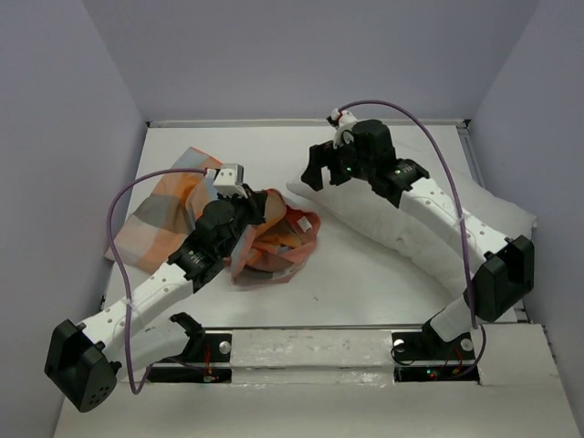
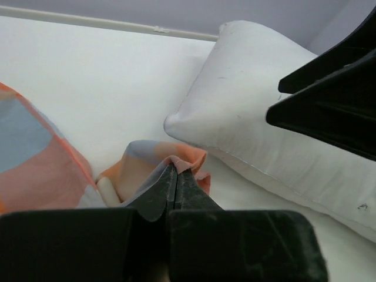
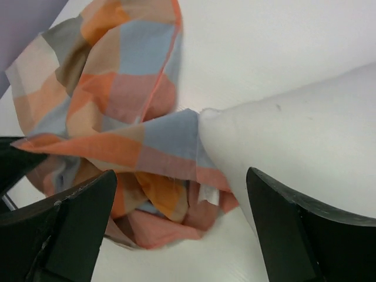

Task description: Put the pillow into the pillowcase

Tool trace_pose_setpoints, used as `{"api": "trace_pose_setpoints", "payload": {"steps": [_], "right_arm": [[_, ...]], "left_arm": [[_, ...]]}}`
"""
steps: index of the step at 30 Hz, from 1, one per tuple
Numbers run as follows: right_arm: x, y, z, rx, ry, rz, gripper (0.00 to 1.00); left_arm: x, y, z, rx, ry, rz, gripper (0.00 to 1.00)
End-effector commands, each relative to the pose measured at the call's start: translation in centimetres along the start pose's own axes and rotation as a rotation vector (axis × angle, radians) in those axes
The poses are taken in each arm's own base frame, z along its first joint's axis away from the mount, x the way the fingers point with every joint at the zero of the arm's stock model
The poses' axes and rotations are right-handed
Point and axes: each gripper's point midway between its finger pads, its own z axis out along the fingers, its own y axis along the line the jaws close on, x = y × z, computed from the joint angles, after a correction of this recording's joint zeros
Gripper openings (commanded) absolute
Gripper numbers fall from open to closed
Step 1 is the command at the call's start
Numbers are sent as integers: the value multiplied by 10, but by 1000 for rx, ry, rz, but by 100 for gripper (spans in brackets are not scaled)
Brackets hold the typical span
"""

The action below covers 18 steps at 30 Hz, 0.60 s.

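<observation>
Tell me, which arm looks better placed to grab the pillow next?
Right. The right gripper hangs open over the pillow corner, while the left gripper is shut on the pillowcase edge.

No gap btwn pillowcase [image 3: 117, 88] & pillow [image 3: 305, 129] corner; far table [image 3: 264, 41] free.

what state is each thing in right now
pillow, bare, lying on the table
pillowcase, crumpled, one edge pinched
left end effector, shut on the pillowcase
right end effector, open, holding nothing
</observation>
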Motion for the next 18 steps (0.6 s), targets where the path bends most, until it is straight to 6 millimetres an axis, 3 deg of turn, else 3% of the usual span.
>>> {"api": "trace_pose_setpoints", "payload": {"steps": [1, 3, 4, 5, 6, 7, 8, 9, 10, 11, 12, 13, 14, 15, 16, 17, 18], "right_arm": [[-19, -41, -51, 32, -18, -61, 98], [-24, -90, -42, 256, 14, -96, 100], [-20, -113, -50, 378, 33, -100, 100], [-34, -126, -52, 454, 30, -137, 100], [-20, -153, -39, 533, 102, -151, 100], [-14, -177, -43, 623, 154, -152, 100], [-6, -195, -33, 661, 211, -155, 100], [-18, -199, -38, 672, 181, -147, 100], [5, -219, -27, 693, 272, -126, 100], [17, -226, -10, 685, 319, -122, 100], [21, -231, -14, 688, 338, -113, 100], [37, -234, 3, 651, 392, -105, 97], [42, -239, 8, 640, 405, -93, 89], [47, -243, 17, 622, 403, -59, 47], [46, -242, 18, 617, 395, -43, 47], [36, -245, 14, 635, 356, -8, 0], [17, -252, 8, 670, 281, -5, 0]], "left_arm": [[-33, -32, 8, 128, -71, -85, 0], [-31, -37, 11, 150, -61, -87, 0], [-31, -37, 12, 151, -59, -88, 0], [-31, -38, 12, 151, -59, -88, 0], [-31, -37, 13, 150, -59, -88, 0], [-32, -38, 13, 153, -63, -91, 0], [-32, -37, 13, 151, -63, -91, 0], [-32, -37, 14, 152, -61, -93, 0], [-31, -36, 14, 151, -59, -91, 0], [-31, -33, 15, 146, -61, -93, 0], [-31, -35, 15, 152, -60, -96, 0], [-32, -33, 16, 150, -60, -97, 0], [-32, -34, 17, 158, -58, -99, 0], [-31, -32, 18, 154, -57, -98, 0], [-32, -33, 19, 156, -57, -98, 0], [-32, -32, 19, 154, -57, -100, 0], [-32, -31, 20, 153, -57, -100, 0]]}}
